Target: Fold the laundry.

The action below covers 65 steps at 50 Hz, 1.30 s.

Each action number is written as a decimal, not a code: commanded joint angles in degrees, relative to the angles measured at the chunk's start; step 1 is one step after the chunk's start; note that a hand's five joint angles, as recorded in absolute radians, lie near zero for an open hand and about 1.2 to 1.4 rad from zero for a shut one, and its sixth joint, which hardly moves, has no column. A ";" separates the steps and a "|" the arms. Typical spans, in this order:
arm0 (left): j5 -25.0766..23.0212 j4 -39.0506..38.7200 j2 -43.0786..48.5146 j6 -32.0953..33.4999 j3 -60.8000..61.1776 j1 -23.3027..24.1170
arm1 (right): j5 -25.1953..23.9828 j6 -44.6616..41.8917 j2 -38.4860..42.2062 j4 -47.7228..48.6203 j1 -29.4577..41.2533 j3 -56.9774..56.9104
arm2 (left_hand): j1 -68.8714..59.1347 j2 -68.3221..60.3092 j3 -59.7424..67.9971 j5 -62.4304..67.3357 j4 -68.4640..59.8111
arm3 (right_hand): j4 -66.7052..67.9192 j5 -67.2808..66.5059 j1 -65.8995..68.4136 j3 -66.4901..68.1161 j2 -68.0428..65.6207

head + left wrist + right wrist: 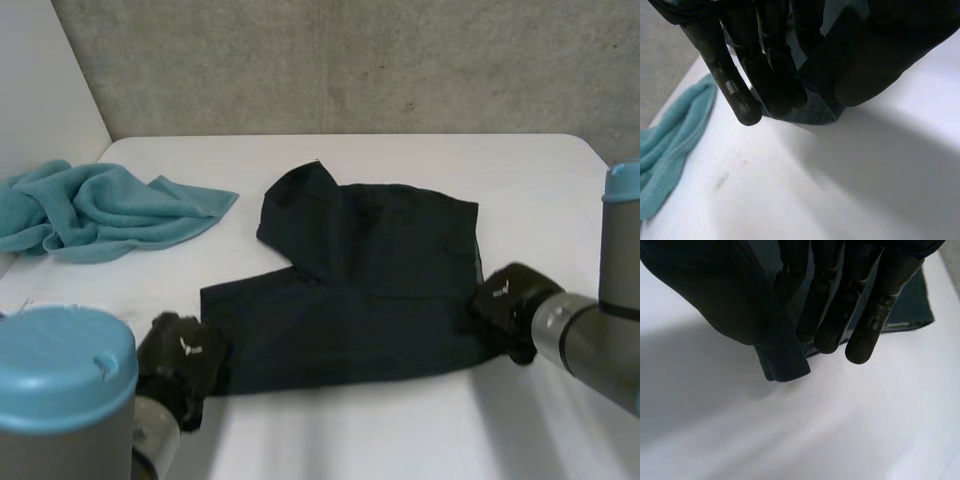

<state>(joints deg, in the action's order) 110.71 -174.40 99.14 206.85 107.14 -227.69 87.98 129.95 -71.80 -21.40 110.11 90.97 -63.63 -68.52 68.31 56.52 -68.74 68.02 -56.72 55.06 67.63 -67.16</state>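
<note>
Closest to me is the light-blue cap of the left arm, and just past it the left hand sits at the near left corner of the dark garment. The garment lies spread across the middle of the white table, one sleeve turned in over its far left part. In its wrist view, the left hand's fingers and thumb pinch that corner's hem between them. The right hand is low at the near right corner and grips the same way, with a tab of hem caught between thumb and fingers. I judge the cloth light, thin and limp. It should sag between two holds and slide easily on the smooth tabletop, so the stitched hem corners are the firm places to take it. Both forearms reach in low from the near edge, palms toward the table. A teal towel lies crumpled well apart at the far left.
</note>
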 commanded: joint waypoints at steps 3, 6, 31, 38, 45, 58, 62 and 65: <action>-0.06 0.99 -0.70 0.66 0.88 2.60 | 0.09 -2.51 -2.90 -0.40 -0.25 7.46 | -16.37 -11.48 11.69 13.48 -11.26 | 11.98 -13.28 24.94 12.37 -12.84; -0.15 1.87 -1.05 1.27 0.52 2.95 | -0.09 -2.86 -5.36 -0.40 -0.77 9.31 | -16.37 -11.48 11.69 13.48 -11.26 | 11.98 -13.28 24.94 12.37 -12.84; -25.01 -22.48 25.72 4.88 -34.42 -13.56 | -3.08 -1.99 -7.30 5.66 -2.97 13.97 | 41.47 46.37 -46.15 -44.37 46.59 | 11.98 -13.28 24.94 12.37 -12.84; -28.70 -17.57 40.77 5.05 -52.19 -15.68 | -2.99 -1.81 -7.13 7.59 -3.06 14.50 | 41.47 46.37 -46.15 -44.36 46.59 | 11.98 -13.28 24.94 12.37 -12.84; -35.65 -8.34 48.08 5.23 -60.99 -17.00 | -2.90 -0.49 -7.04 9.18 -3.06 14.50 | 37.61 42.51 -42.29 -40.51 42.73 | 11.98 -13.28 24.94 12.37 -12.84; -32.67 -2.52 42.64 5.23 -54.94 -15.94 | -3.08 0.13 -6.60 10.76 -5.08 14.50 | 32.39 37.28 -37.07 -35.28 37.50 | 11.98 -13.28 24.94 12.37 -12.84; -32.23 -4.27 41.31 5.31 -52.92 -15.77 | -3.08 0.21 -6.51 11.03 -5.17 14.59 | 32.39 37.28 -37.07 -35.28 37.50 | 11.98 -13.28 24.94 12.37 -12.84; -32.14 -5.94 41.84 5.49 -53.35 -15.24 | -3.08 0.21 -6.25 11.03 -5.17 14.68 | 32.39 37.28 -37.07 -35.28 37.50 | 11.98 -13.28 24.94 12.37 -12.84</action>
<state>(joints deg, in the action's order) 78.08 -177.48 141.47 212.09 52.77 -243.50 84.89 130.16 -78.33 -10.52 104.97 105.50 -26.29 -26.29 26.40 16.92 -26.65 68.02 -56.72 55.06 67.63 -67.16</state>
